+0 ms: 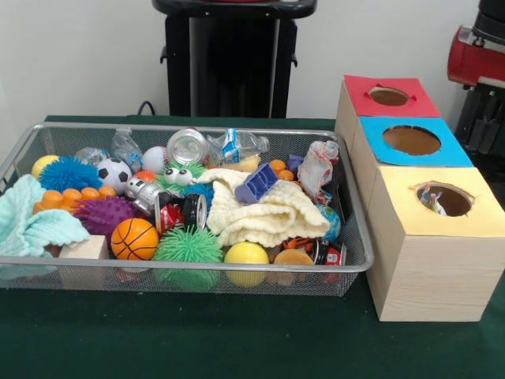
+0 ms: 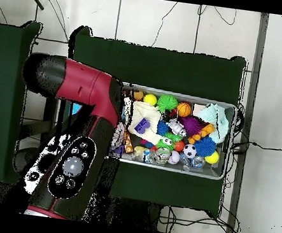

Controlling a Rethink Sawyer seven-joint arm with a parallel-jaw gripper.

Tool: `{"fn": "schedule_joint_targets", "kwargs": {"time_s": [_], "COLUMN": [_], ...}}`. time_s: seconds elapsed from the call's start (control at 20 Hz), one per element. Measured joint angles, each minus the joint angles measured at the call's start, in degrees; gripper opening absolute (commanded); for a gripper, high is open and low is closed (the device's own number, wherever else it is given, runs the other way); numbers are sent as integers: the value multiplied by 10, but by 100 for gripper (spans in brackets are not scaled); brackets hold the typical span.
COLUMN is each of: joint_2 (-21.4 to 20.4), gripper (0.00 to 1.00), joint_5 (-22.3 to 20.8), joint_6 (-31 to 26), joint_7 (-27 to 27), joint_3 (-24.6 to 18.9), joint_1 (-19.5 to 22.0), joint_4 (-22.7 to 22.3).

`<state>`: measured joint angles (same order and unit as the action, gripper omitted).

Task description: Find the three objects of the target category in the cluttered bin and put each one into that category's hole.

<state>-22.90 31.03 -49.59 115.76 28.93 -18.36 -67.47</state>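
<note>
The wire mesh bin (image 1: 353, 207) sits on the dark green table (image 1: 197, 339), crowded with toys: a cream knitted cloth (image 1: 264, 213) lies heaped near its middle with a small blue block (image 1: 256, 183) resting on top, a mint-green towel (image 1: 31, 221) is bunched at the left end, and a toy basketball (image 1: 134, 238), a green spiky ball (image 1: 188, 247) and a yellow ball (image 1: 246, 253) line the near wall. One spotted white fabric piece (image 1: 316, 167) stands crumpled against the bin's right end, beside the cream cloth. Just right of the bin stands a row of three wooden boxes, red-topped (image 1: 418, 99) farthest, blue-topped (image 1: 454, 150) in the middle, yellow-topped (image 1: 485, 207) nearest; inside the yellow box's round hole (image 1: 443, 199) a bit of spotted fabric (image 1: 436, 204) shows. In the overhead view the red and black arm (image 2: 80, 136) reaches across the boxes' end of the bin and covers them; the gripper itself shows only at the right edge of the front view, behind the boxes, so I cannot tell how its claw stands
</note>
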Motion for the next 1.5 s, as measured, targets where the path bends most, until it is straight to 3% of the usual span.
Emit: {"fn": "schedule_joint_targets", "kwargs": {"time_s": [1.0, 1.5], "joint_2": [-50, -52], "gripper": [0, 0], "joint_5": [-32, -54], "joint_6": [43, 189], "joint_7": [0, 0], "joint_3": [-24, -76], "joint_1": [89, 135], "joint_4": [-31, -111]}}
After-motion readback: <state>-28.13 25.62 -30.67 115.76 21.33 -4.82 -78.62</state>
